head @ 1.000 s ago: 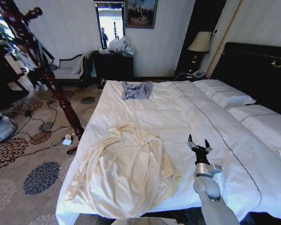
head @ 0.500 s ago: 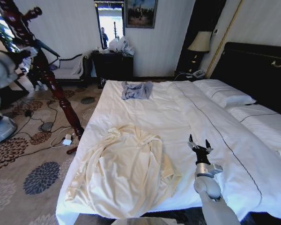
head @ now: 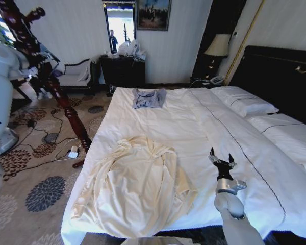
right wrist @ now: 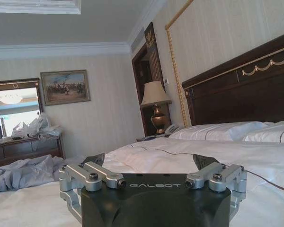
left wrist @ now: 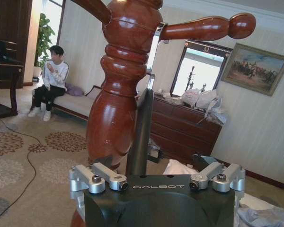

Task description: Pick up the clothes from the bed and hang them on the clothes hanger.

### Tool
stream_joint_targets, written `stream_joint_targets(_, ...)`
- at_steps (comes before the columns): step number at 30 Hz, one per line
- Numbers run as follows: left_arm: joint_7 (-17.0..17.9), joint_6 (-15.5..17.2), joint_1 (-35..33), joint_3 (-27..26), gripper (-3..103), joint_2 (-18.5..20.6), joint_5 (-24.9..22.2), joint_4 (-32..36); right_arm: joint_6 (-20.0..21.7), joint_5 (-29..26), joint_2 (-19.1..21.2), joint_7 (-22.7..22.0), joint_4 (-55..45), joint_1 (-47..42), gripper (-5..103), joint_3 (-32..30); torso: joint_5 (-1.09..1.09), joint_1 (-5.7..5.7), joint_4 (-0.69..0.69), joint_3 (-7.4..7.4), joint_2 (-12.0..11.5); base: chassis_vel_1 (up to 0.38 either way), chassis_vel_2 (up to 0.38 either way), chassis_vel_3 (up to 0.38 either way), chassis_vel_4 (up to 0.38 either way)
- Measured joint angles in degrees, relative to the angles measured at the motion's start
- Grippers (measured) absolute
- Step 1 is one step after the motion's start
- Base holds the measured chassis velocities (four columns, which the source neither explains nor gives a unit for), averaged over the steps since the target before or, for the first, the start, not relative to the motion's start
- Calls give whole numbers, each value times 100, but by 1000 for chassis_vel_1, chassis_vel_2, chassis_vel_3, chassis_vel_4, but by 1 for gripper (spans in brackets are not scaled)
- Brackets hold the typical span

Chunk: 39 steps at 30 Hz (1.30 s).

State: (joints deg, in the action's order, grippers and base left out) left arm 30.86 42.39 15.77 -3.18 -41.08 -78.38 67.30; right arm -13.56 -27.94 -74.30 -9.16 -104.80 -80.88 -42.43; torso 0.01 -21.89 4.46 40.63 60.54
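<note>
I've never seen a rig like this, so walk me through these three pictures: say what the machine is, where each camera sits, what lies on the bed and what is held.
This is a wheeled robot with two arms, each ending in a pincer. The head view looks down from the robot's head. The cream robe-like garment lies spread on the white bed, with a small grey-blue garment near the bed's far edge. The right pincer hovers open over the sheet beside the robe, holding nothing. The right wrist view looks along the bed toward the pillows. The left wrist view, on the raised left arm, faces the red-brown wooden coat stand; the left pincer is open and empty.
</note>
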Motion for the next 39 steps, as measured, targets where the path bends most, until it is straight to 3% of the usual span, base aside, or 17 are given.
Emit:
stream_joint_targets(1, 38, 0, 2, 2, 93, 12, -68, 6, -3, 1, 0, -1, -1, -15, 100, -8, 0, 0, 0, 0, 0, 0, 0, 0, 0)
stream_joint_targets(2, 81, 0, 8, 8, 82, 29, -150, 8, -9, 4, 0, -2, -1, -28, 100, -13, -1, 0, -1, 0, 0, 0, 0, 0, 0)
stream_joint_targets(8, 198, -2, 24, 42, 66, 74, -465, -28, -13, 8, 0, -27, -24, -33, 100, -13, -1, 0, -1, 0, 0, 0, 0, 0, 0)
stream_joint_targets(14, 210, -11, 28, 26, 39, 135, -701, -35, -7, 4, 41, -55, -73, -42, 100, -19, -1, 1, -2, 0, 0, 0, 0, 0, 0)
stream_joint_targets(17, 210, -13, -8, -3, 33, 165, -762, -21, -5, 0, 48, -66, -87, -70, 100, -39, -2, 1, -2, 0, 0, 0, 0, 0, 0)
stream_joint_targets(20, 184, -14, -38, -22, 20, 214, -827, 67, -5, -1, 53, -73, -90, -95, 100, -65, 0, 1, 1, 0, 0, 0, 0, 0, 0)
stream_joint_targets(30, 76, -17, -98, -80, 18, 309, -736, 293, 4, 6, 32, -99, -109, -96, 100, -41, -2, 1, -1, 0, 0, 0, 0, 0, 0)
stream_joint_targets(39, -449, -114, -134, -159, 17, 421, -215, 607, 12, 16, 37, -111, -113, -94, 100, -31, -2, 1, -2, 0, 0, 0, 0, 0, 0)
